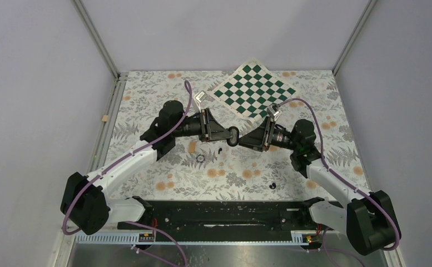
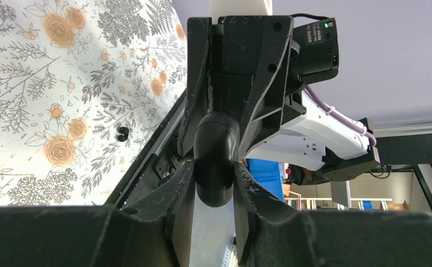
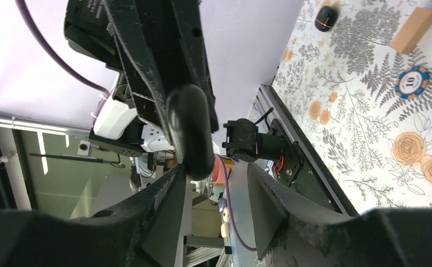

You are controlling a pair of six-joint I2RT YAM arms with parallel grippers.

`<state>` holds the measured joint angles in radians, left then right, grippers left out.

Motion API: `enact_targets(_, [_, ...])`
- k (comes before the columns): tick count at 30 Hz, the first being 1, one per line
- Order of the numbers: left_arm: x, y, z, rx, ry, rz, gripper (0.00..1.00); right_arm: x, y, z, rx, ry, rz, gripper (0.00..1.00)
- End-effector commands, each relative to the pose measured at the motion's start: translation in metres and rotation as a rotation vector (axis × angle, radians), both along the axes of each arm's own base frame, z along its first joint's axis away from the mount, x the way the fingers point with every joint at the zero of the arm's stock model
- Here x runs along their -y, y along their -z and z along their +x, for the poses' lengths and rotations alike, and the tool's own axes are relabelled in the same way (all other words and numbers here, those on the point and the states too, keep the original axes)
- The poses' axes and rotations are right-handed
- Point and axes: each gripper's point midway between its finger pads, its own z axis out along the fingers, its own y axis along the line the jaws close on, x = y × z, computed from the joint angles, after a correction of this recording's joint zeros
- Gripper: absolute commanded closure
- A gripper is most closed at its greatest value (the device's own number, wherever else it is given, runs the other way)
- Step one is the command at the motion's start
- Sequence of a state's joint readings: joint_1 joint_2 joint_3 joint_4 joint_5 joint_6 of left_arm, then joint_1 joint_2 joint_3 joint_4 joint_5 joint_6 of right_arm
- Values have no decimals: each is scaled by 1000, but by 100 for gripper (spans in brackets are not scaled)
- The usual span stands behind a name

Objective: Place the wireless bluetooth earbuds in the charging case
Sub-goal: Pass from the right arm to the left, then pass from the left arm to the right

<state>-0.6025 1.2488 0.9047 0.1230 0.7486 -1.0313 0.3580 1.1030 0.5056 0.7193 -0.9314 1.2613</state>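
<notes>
Left arm [image 1: 119,172] and right arm [image 1: 336,186] have white links, black joints, purple cables [image 1: 190,95].

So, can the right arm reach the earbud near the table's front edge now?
Probably yes: the earbud lies in the open beside that arm, and the right gripper looks open, with the case clamped by the left gripper.

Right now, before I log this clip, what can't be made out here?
Charging case lid, open or shut: fingers clamp over it in both wrist views; tiny in top view.
Earbuds, which way each lies: too small in every view.
Right pincer touching the case or not: fingers apart, contact hidden behind one finger, right wrist view.
</notes>
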Motion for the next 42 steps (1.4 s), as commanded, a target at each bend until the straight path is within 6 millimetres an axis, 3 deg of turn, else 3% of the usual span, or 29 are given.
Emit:
enact_targets(1, [-4, -34, -5, 116, 12, -84, 100, 2, 9, 5, 7, 30, -51, 48])
enact_targets(5, [-5, -37, -5, 122, 11, -88, 100, 2, 9, 8, 3, 45, -54, 49])
enact_targets(8, [-5, -32, -4, 117, 3, -68, 100, 2, -7, 5, 55, 38, -10, 48])
enact_targets(14, [-6, -26, -3, 104, 1, -54, 100, 2, -34, 6, 136, 46, 43, 29])
enact_targets(23, [-5, -28, -3, 101, 5, -64, 100, -20, -46, 6, 145, -12, 87, 35])
enact_targets(30, [-5, -32, -5, 108, 9, -74, 100, -24, -44, 10, 119, -8, 106, 54])
enact_targets(32, [-5, -33, -5, 109, 11, -77, 100, -24, -43, 11, 106, -4, 110, 67])
enact_targets(35, [-5, -38, -7, 115, 21, -92, 100, -23, -37, 14, 89, 14, 126, 96])
enact_targets(36, [-5, -40, -8, 119, 26, -99, 100, -23, -36, 14, 84, 16, 137, 100])
enact_targets(42, [-10, -49, -13, 151, 41, -117, 100, -21, -43, 10, 69, -45, 286, 100])
